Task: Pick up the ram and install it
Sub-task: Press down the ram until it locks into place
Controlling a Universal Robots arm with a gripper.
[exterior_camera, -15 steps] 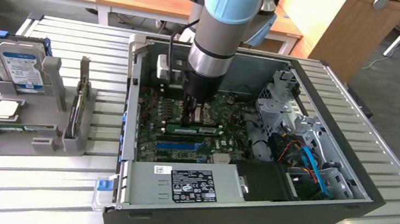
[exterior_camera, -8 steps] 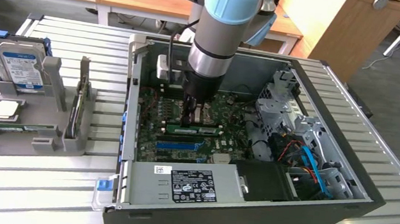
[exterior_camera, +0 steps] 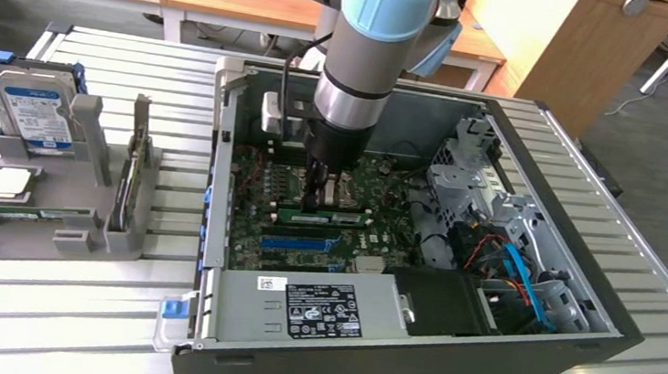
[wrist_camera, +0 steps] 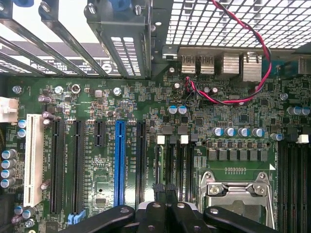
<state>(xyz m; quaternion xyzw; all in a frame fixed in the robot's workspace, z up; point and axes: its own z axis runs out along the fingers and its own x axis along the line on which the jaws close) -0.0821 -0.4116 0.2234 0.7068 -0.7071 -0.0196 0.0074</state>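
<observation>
The ram (exterior_camera: 327,212) is a long green stick with a white label. It lies along the motherboard's memory slots inside the open computer case (exterior_camera: 572,265). My gripper (exterior_camera: 316,188) reaches down into the case and stands over the ram's middle part, a little left of its centre in the exterior view; whether they touch I cannot tell. In the wrist view the black fingers (wrist_camera: 158,191) are pressed together, so the gripper (wrist_camera: 165,190) is shut, directly above the black memory slots (wrist_camera: 172,160) beside the CPU socket (wrist_camera: 233,191).
A grey holder (exterior_camera: 11,229) on the exterior view's left carries a hard drive (exterior_camera: 35,112), a processor (exterior_camera: 10,185) and an upright card (exterior_camera: 133,177). Around the gripper are the power supply (exterior_camera: 316,309), the drive cage (exterior_camera: 471,163) and a red-black wire (wrist_camera: 233,99).
</observation>
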